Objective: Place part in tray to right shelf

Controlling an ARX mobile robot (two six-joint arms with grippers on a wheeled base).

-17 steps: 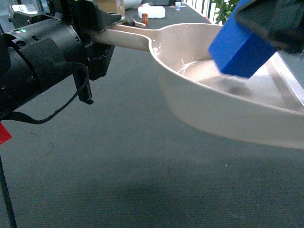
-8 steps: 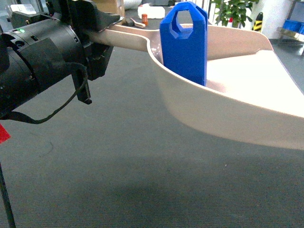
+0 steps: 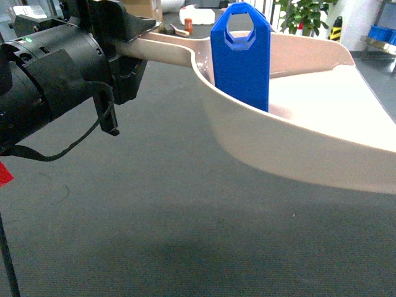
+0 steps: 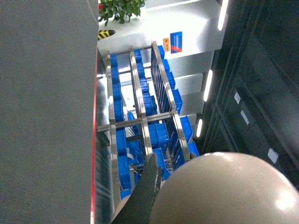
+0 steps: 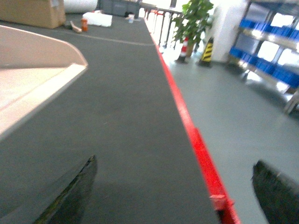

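The tray (image 3: 297,139), a pale beige scoop, hangs above the dark table. My left gripper (image 3: 137,44) is shut on its long handle (image 3: 164,51). The blue part (image 3: 241,59) stands upright inside the tray near the handle end, hexagonal hole at the top, with nothing touching it. In the left wrist view one black finger (image 4: 148,186) lies against the tray's rounded underside (image 4: 224,191). My right gripper (image 5: 173,196) is open and empty above the table's right edge, to the right of the tray's lip (image 5: 42,88). The right shelf is in view.
A red strip (image 5: 196,140) marks the table's right edge, with grey floor beyond. Steel racks holding blue crates (image 4: 140,121) stand past it. A cardboard box (image 5: 32,11), a white pack (image 3: 198,15) and an orange canister (image 3: 189,25) sit at the far end.
A second ago my right gripper held the blue part tilted over the tray. It has let go and left the head view; the part now stands upright in the tray.
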